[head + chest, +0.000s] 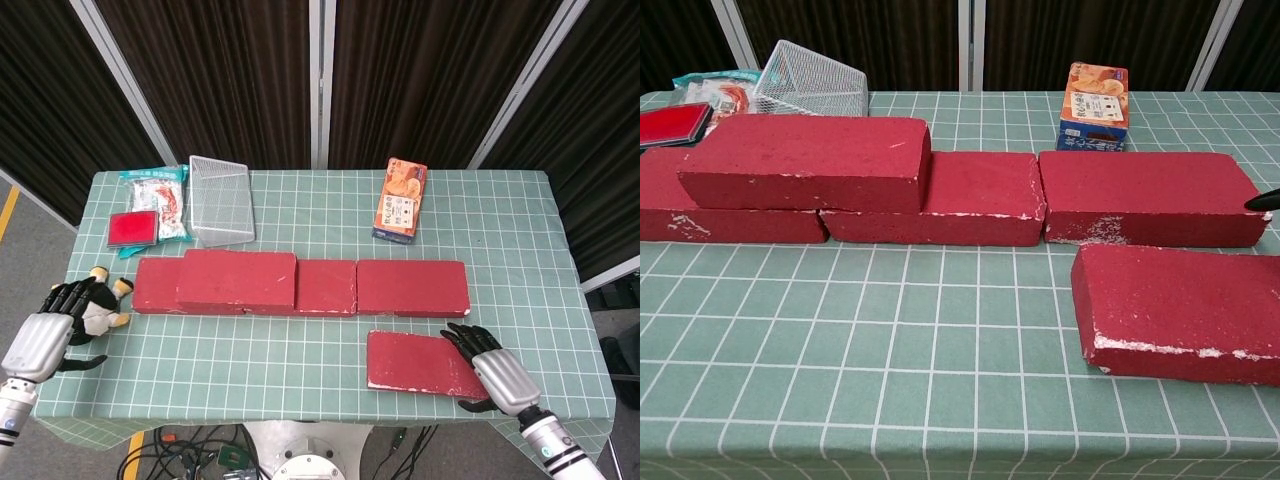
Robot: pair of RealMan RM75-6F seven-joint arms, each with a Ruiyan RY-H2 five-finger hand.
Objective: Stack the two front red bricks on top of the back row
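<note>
Left hand (42, 338): off the table's left edge, near a small plush toy (100, 298); fingers open and holding nothing, well apart from the bricks.
Stacked brick (238, 281): already lies on the back row (300, 287), spanning the joint between its left and middle bricks; the chest view shows it overhanging slightly forward, so a knock could shift it.
Front brick (427, 363): flat on the table (250, 350) in front of the back row's right brick, apart from it; this one is not yet stacked.
Right hand (492, 373): at the front brick's right end, fingers spread over its top corner, thumb low by the near edge; no grip closed, and whether the fingertips touch cannot be told.
Risk, grip: a one-ended hold on a long, heavy-looking brick may let the far end sag or slip out.
Risk, placement: swinging it up could strike the row's right brick or the snack box (401, 200) behind.
Hidden: the chest view catches only a dark fingertip at its right border; the right hand's palm side is unseen.
Cut off: the front brick's right end runs out of the chest view.
</note>
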